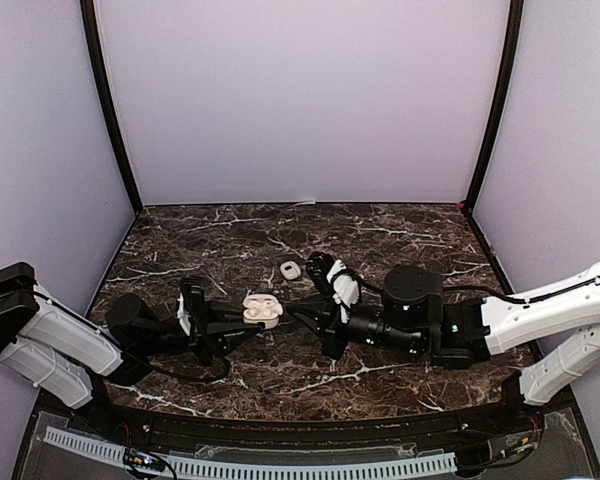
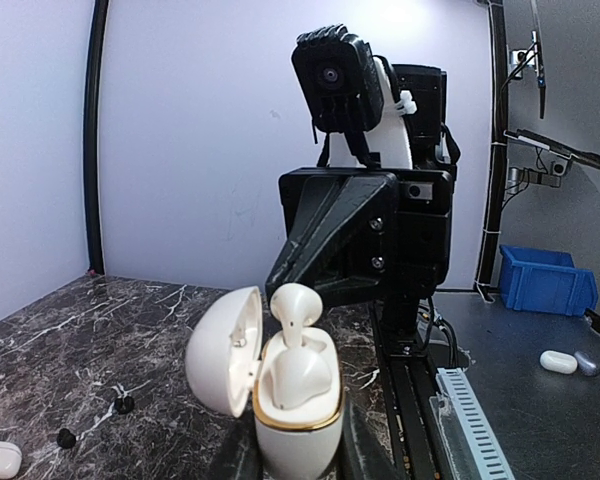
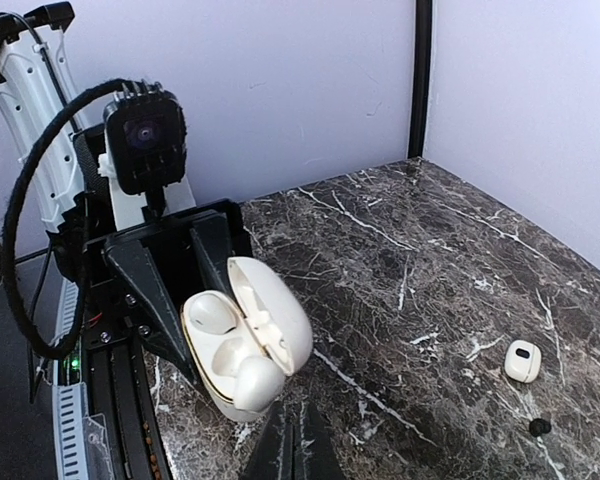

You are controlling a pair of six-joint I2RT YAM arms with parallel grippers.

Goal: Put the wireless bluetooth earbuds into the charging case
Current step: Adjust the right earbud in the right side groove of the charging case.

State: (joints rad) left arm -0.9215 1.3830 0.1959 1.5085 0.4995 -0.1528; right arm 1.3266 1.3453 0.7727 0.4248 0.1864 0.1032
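**Top view.** I am logging the left tool (image 1: 248, 318) clamping the charging case (image 1: 263, 310), lid open, toward the 6 o'clock side of the surface (image 1: 400, 240). The right tool (image 1: 302, 317) is sitting pinched shut on nothing, its tip aiming at 9 o'clock and just beside the case. A spare small case (image 1: 290, 270) is lying at 1 o'clock of the held one.

**Left wrist view.** I am seeing the case standing upright in the left tool's grip, with its lid (image 2: 223, 350) hanging open at 9 o'clock. One white earbud (image 2: 294, 305) is standing proud of its bay. Its long axis is running 6 to 12 o'clock, rounded end pointing at 12. Whether the right tool is touching it, I cannot tell. A black bud (image 2: 125, 404) and a second black bud (image 2: 66, 438) are lying loose at 8 o'clock.

**Right wrist view.** The white earbud (image 3: 257, 381) is bulging from the near end of the case, right at 12 o'clock of the shut tips.

**Hazards.** I am judging the bud unseated. A press off its long axis could be tipping it out onto the surface. The smooth case could be twisting in the left grip under that push. A stray tip could also be knocking the lid closed on the bud.
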